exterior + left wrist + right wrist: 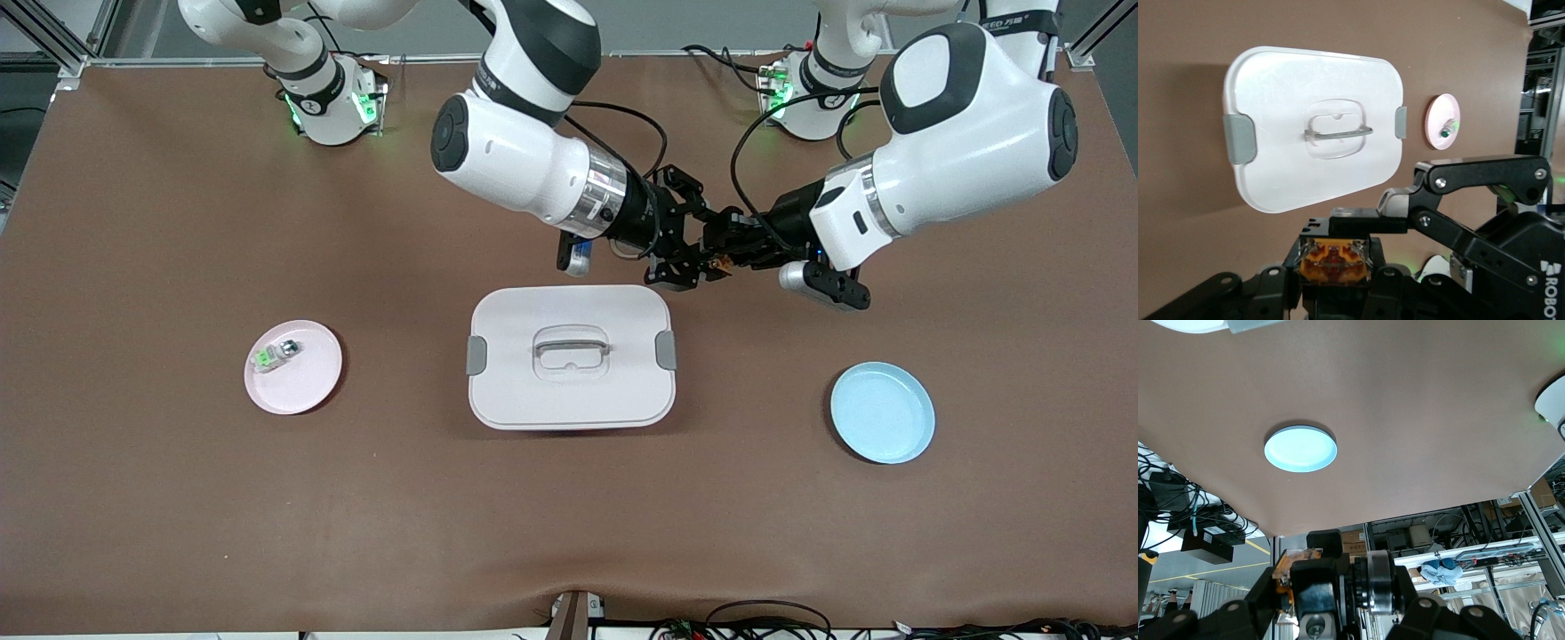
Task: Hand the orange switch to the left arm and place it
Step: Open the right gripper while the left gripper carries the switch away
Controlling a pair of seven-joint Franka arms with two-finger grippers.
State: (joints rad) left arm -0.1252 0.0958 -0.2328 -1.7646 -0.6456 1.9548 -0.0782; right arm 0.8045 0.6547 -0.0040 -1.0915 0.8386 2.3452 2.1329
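While between both grippers, orange switch (722,261)

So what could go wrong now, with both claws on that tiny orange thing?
The orange switch is up in the air where the left gripper and right gripper meet. If either lets go badly, it could drop onto the table beside the box, not the blue plate. The arms could also bump.

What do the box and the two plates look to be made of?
Box: likely moulded plastic, matte white, with rounded corners and grey clips. Pink plate and blue plate: probably plastic or melamine, judging by their flat pastel colour and thin raised rims; ceramic can't be ruled out.
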